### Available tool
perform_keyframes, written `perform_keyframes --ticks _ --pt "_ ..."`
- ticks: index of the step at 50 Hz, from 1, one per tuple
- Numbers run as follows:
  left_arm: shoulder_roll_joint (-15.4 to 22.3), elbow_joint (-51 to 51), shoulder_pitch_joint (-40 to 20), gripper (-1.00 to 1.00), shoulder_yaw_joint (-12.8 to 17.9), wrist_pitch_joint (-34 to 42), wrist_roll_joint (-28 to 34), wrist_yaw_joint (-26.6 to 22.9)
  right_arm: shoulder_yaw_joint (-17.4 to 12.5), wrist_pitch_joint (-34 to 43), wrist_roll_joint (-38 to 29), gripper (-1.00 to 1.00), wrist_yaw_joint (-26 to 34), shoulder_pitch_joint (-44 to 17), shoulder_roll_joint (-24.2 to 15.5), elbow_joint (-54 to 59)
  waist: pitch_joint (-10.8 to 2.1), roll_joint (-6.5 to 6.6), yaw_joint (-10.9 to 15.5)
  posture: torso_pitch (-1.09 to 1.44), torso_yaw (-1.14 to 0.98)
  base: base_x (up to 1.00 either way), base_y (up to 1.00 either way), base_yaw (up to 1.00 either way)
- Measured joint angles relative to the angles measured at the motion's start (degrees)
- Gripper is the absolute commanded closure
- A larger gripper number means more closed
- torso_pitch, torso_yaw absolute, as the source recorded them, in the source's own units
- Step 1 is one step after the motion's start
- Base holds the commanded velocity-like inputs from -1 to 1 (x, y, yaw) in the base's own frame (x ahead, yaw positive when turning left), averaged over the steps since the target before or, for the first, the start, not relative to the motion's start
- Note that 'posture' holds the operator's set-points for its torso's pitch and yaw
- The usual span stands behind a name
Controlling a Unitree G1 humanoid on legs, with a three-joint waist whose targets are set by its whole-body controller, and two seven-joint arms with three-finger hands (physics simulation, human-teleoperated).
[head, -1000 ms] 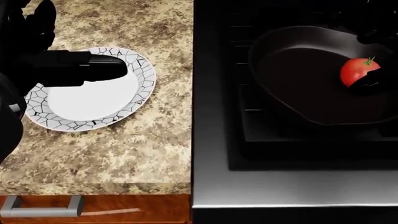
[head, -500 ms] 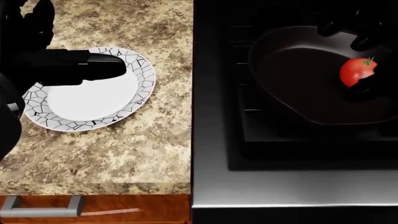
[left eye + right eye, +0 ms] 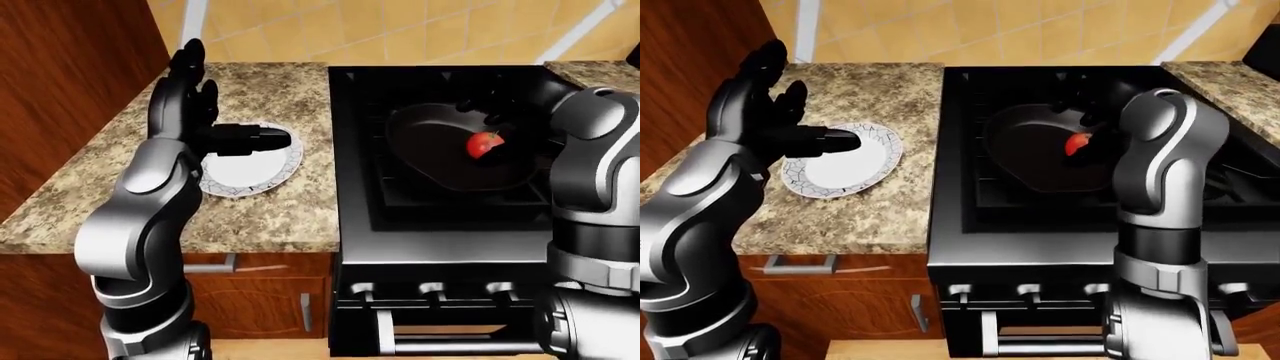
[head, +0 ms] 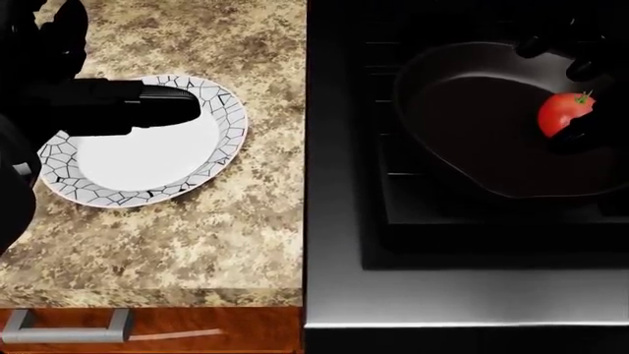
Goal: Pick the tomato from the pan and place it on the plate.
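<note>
Plainly, the left-eye view shows the task barely begun: the small red tomato (image 3: 484,143) sits in the black round pan (image 3: 430,150) on the black stove (image 3: 440,202), toward the pan's right side. The robot's right hand (image 3: 490,112) reaches over the pan's upper rim just above the tomato, dark against dark, so whether its fingers touch the fruit cannot be told. The left hand (image 3: 195,112) stands raised beside the white plate with a black crackle-pattern rim (image 3: 255,166), fingers spread upward and one finger stretched sideways over the plate.

From the head view, the plate (image 4: 212,158) lies bare on the speckled brown granite counter (image 4: 197,236), well apart from the pan (image 4: 462,133). The tomato (image 4: 563,112) rests at the pan's right edge, with dark fingertips (image 4: 580,70) above and beside it; they look parted, not closed round it.

Lastly, the right-eye view confirms the tomato (image 3: 1078,142) in the pan, partly hidden by the grey right arm (image 3: 1160,150). Grasping, lifting and carrying to the plate all remain.
</note>
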Motion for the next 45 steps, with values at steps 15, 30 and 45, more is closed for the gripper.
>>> perform_keyframes --ticks 15,30,45 --pt "-0.03 0.06 0.11 -1.00 0.06 -0.14 0.26 -0.12 0.25 -1.44 1.10 -0.33 -6.01 -0.36 -0.14 7.12 -0.09 -0.12 0.02 0.00 0.00 0.00 0.00 0.00" --pt "0.04 -0.11 0.13 -1.00 0.13 -0.09 0.14 -0.16 1.50 -1.88 1.12 -0.30 -9.63 -1.83 1.05 11.41 -0.11 -0.09 0.18 0.00 0.00 0.00 0.00 0.00" --pt "0.10 0.54 -0.09 -1.00 0.02 -0.44 0.14 -0.19 1.36 -3.53 0.19 -0.23 -9.23 -0.48 0.69 10.56 -0.15 -0.13 0.20 0.00 0.00 0.00 0.00 0.00"
